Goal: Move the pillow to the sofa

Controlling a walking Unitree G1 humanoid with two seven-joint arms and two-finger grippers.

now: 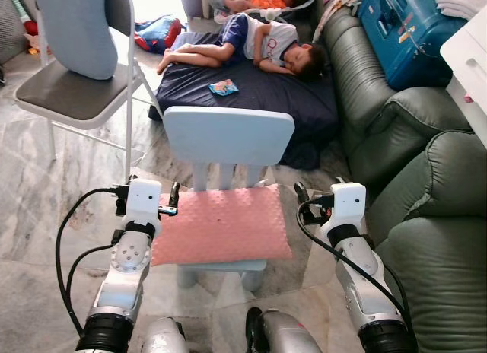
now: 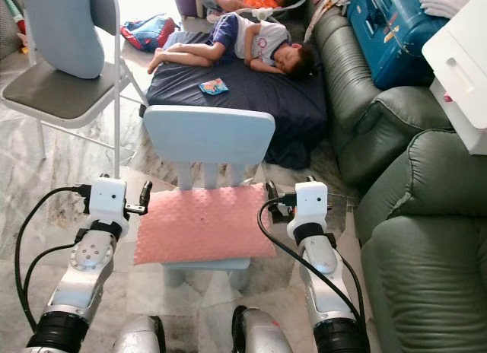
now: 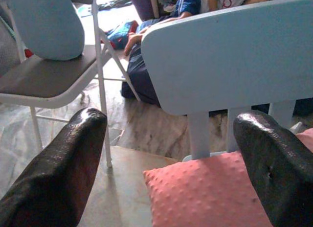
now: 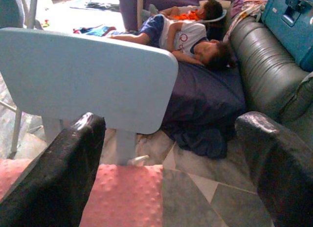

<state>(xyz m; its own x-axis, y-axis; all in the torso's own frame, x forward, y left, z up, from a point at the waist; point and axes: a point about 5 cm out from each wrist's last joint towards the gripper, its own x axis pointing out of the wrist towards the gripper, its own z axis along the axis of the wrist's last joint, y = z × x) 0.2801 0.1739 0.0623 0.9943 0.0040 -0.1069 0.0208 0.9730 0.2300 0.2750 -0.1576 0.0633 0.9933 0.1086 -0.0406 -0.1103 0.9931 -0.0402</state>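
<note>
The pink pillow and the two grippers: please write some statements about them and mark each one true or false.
1. The pink pillow lies on the seat of the small blue chair. True.
2. The left gripper is shut on the pillow. False: it is open, beside the pillow's corner.
3. The right gripper is open, at the pillow's other side. True.
4. The pillow is already on the green sofa. False: the sofa stands to the robot's right, without it.
</note>
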